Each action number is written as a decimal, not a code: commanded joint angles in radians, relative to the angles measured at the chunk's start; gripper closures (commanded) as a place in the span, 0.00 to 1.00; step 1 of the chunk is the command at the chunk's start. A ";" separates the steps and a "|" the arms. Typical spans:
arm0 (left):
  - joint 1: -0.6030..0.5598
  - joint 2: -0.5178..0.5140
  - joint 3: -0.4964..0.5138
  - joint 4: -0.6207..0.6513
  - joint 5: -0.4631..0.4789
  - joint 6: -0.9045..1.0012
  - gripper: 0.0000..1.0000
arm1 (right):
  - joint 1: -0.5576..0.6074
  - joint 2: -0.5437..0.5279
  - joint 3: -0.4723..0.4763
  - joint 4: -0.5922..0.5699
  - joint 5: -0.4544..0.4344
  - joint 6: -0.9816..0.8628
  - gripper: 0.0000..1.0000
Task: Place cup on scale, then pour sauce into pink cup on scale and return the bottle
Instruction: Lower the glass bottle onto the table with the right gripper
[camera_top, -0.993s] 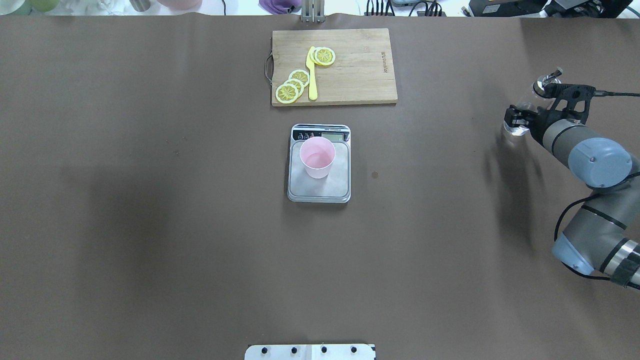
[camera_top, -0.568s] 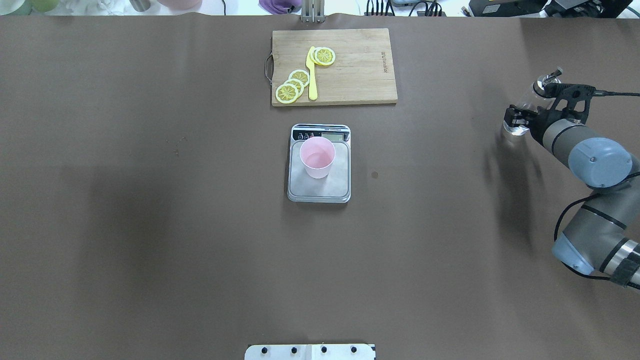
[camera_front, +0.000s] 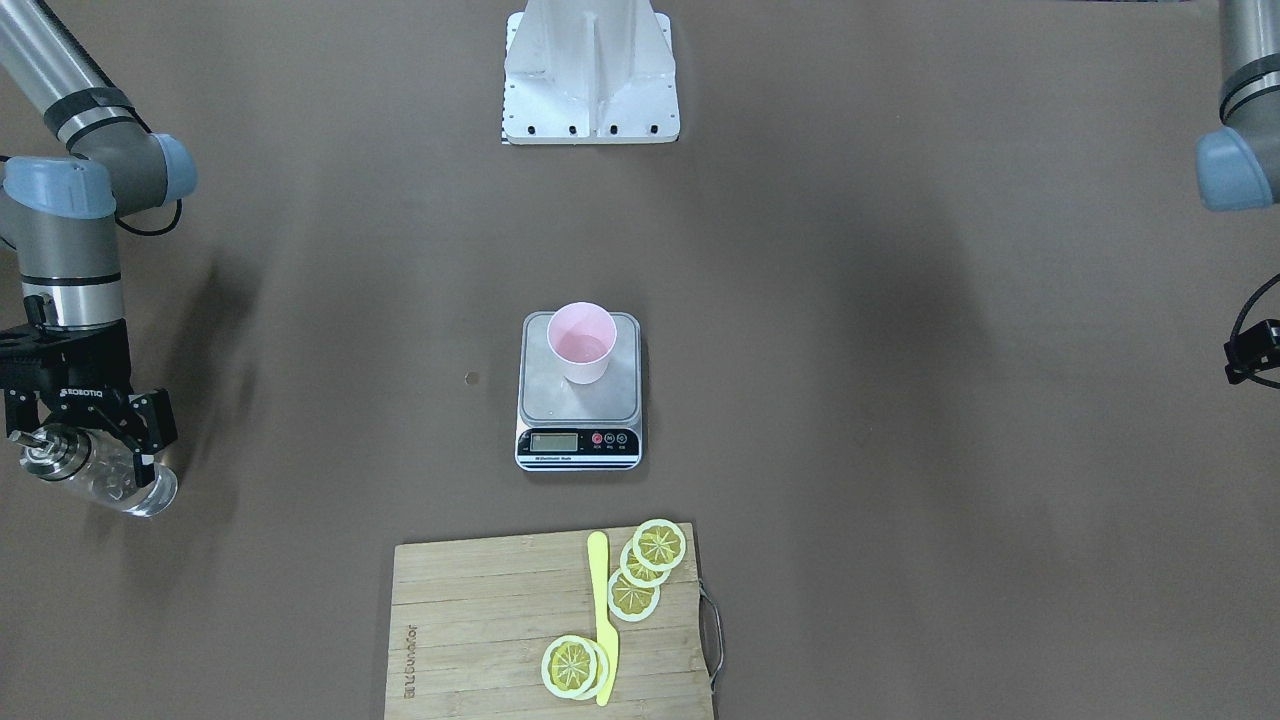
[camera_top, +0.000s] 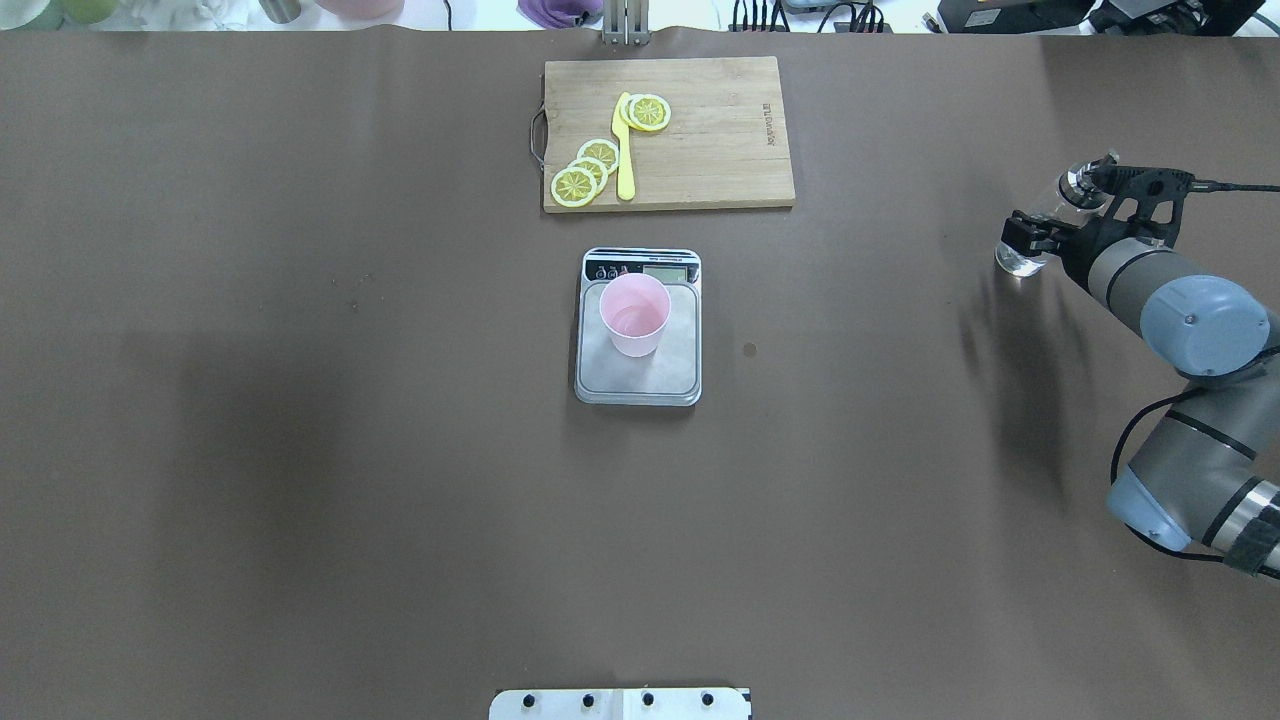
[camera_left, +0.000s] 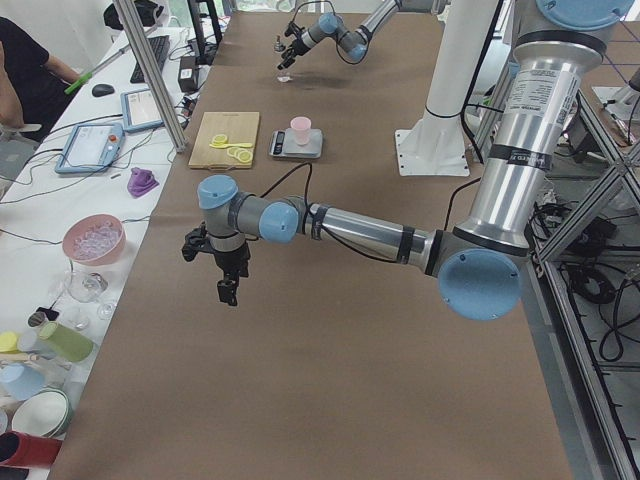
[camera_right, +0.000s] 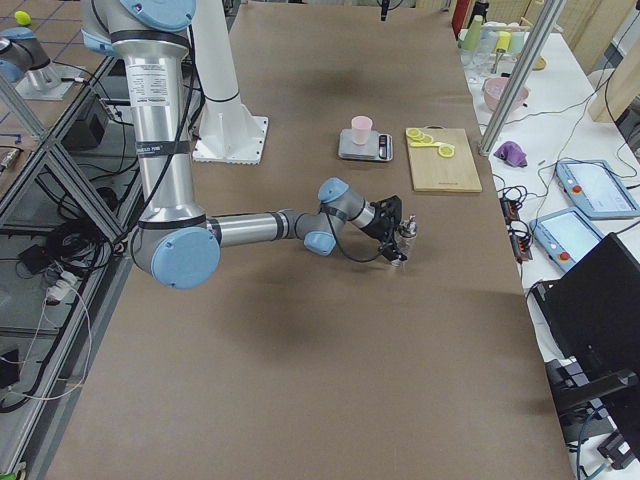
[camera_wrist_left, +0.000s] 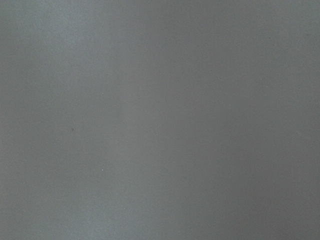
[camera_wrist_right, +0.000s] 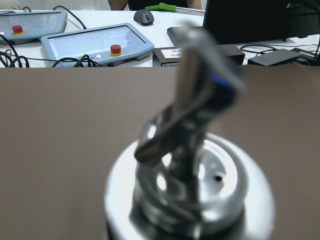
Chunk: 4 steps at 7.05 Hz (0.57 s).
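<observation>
One small clear glass bottle with a shiny metal pourer cap stands released between the open fingers of the right gripper at the far left edge of the front-facing view, its base on the brown table. The pale pink tapered cup stands on the brushed steel digital scale at frame centre, well apart. To return the bottle well, I judge it should stay upright and seated flat as the fingers draw away. The left gripper hangs idle; it is wide open.
</observation>
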<state>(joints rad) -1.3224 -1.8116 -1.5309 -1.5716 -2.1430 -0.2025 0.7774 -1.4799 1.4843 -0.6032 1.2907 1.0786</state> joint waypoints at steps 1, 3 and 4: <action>0.000 0.000 0.000 -0.001 0.000 0.000 0.01 | 0.000 -0.008 0.002 0.016 0.001 0.000 0.00; 0.000 0.002 0.000 -0.001 0.000 0.000 0.01 | -0.001 -0.029 0.037 0.017 0.004 0.001 0.00; 0.000 0.005 0.000 0.001 0.000 0.000 0.01 | -0.004 -0.080 0.092 0.017 0.045 0.000 0.00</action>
<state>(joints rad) -1.3223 -1.8098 -1.5309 -1.5716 -2.1429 -0.2025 0.7759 -1.5139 1.5238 -0.5867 1.3031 1.0795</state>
